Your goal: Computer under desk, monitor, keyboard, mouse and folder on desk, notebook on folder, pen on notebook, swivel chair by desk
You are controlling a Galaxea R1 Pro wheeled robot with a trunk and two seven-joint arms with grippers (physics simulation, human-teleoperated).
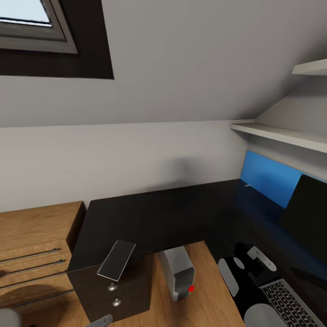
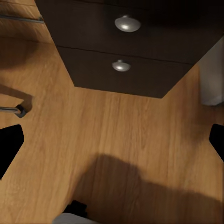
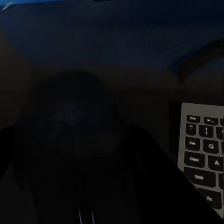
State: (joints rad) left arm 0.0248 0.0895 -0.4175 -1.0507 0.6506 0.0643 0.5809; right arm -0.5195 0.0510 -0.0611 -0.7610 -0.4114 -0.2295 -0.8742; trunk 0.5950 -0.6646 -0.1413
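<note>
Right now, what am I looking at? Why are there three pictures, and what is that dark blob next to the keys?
It's a pretend robot in a computer world, steered by a person. The big picture is from its head camera: a black desk with a monitor and keyboard on it, and a grey computer on the floor. The other two come from cameras on its wrists. The left claw is open above the wooden floor, facing drawers. The right claw is by the keyboard. The blob looks like the mouse; it's too dark to tell if the claw holds it.
</note>
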